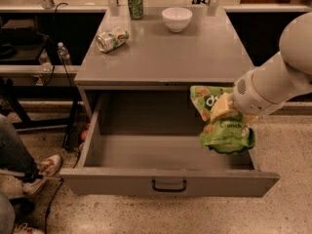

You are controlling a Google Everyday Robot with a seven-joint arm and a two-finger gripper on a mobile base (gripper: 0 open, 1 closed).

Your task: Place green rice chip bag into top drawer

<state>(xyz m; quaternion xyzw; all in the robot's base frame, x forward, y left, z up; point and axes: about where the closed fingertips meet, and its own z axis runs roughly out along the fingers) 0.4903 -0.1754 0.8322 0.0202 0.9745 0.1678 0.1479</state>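
The cream-coloured pincer (222,108), reaching in from the right, looks clamped on the upper half of the crumpled bright green foil chip bag (226,133) (foil hides much of its grip), which hangs lengthwise downward directly beneath it, over the open grey metal top drawer (165,182) at its right end.

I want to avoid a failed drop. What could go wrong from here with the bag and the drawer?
1. The gripper holds the bag close to the right wall of the open drawer; if released here, it may catch on that wall or fall outside.
2. The bag seems to hang low, so sideways motion may snag it on the wall.
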